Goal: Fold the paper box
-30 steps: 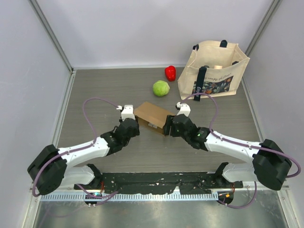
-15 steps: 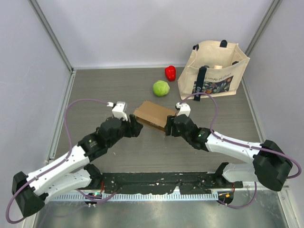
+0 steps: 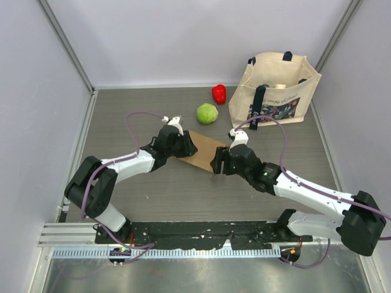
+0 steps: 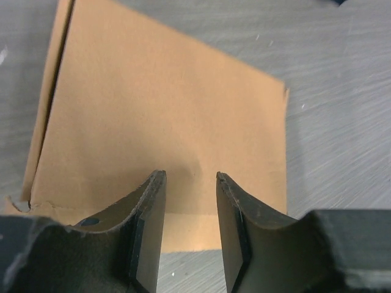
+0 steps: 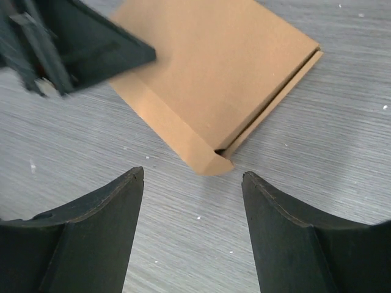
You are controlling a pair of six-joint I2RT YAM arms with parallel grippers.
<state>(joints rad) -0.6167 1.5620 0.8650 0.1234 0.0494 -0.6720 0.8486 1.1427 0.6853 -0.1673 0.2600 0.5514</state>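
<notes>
The paper box (image 3: 206, 148) is a flat brown cardboard mailer lying shut on the table between the two arms. In the left wrist view its plain lid (image 4: 165, 116) fills about half the frame. My left gripper (image 3: 188, 146) sits over the box's left end, its jaws partly apart (image 4: 189, 178) above the lid with nothing between them. My right gripper (image 3: 215, 163) is just off the box's near right corner. In the right wrist view that gripper (image 5: 192, 176) stands wide open over bare table, with the box's corner (image 5: 214, 162) a little ahead of the fingertips.
A beige tote bag (image 3: 276, 90) stands at the back right. A green cabbage (image 3: 207, 113) and a red pepper (image 3: 219, 93) lie behind the box. Grey walls close in the left, back and right sides.
My left arm moved a little way in from just off the box's left end and now hangs over the lid. The right gripper rose slightly by the box's corner.
</notes>
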